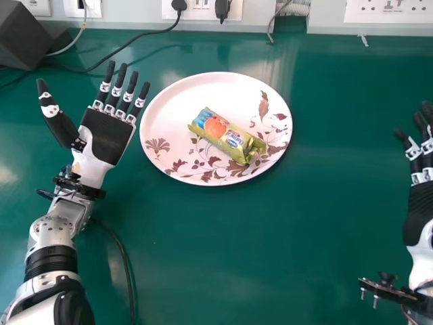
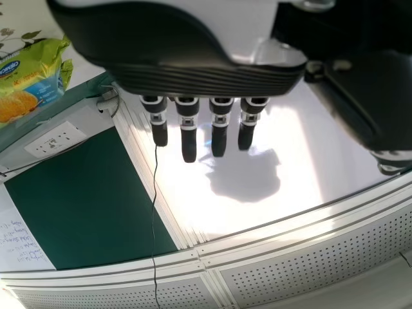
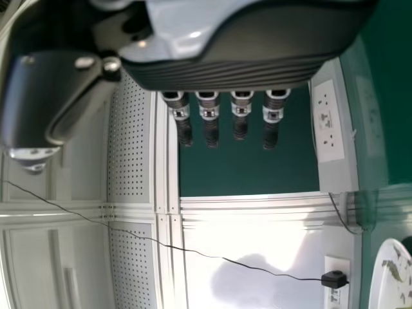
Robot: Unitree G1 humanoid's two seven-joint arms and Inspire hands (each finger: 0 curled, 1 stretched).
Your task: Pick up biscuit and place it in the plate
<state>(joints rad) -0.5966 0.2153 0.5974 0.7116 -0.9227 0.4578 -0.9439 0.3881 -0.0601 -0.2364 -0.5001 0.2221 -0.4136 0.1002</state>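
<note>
Reading the plate as a clock from my head view, with twelve at the far side, I have the biscuit packet (image 1: 226,137) lying on the plate (image 1: 162,115), around the middle and angled so its crimped green end points toward four o'clock and its blue end toward ten. The plate, white with brown leaf prints, sits on the green table (image 1: 270,257). My left hand (image 1: 109,135) is out at nine o'clock, palm up and open, fingers straight and holding nothing, their tips near the rim. My right hand (image 1: 421,203) is well apart from the plate, between three and four o'clock, also open and empty, with its fingers extended. A dark box (image 1: 24,37) stands at ten o'clock by the wall, wall sockets (image 1: 197,8) are at twelve, and a black cable (image 1: 122,250) runs along the table at seven.
</note>
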